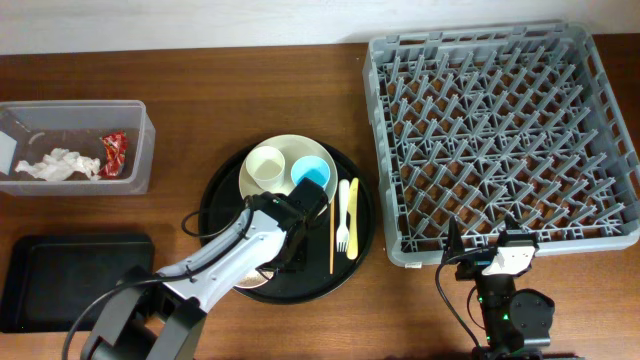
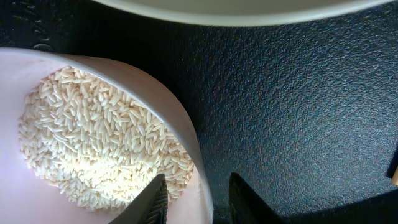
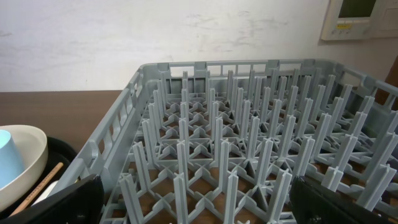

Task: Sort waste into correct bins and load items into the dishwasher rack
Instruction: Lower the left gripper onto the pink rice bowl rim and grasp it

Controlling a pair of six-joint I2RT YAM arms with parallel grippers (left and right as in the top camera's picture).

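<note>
The tub (image 1: pixel 143 150) holds napkins (image 1: pixel 58 165) and a red wrapper (image 1: pixel 113 153). The pink bowl (image 2: pixel 189 140), on the round tray (image 1: pixel 215 200), holds rice (image 2: pixel 93 143). Its rim stands between the parted fingers of my left claw (image 2: pixel 199 190), ungripped. Fork (image 1: pixel 343 215), knife (image 1: pixel 353 212) and stick (image 1: pixel 332 235) lie parallel, front to back. My right claw (image 3: pixel 199 199) gapes before the rack (image 3: pixel 249 155).
</note>
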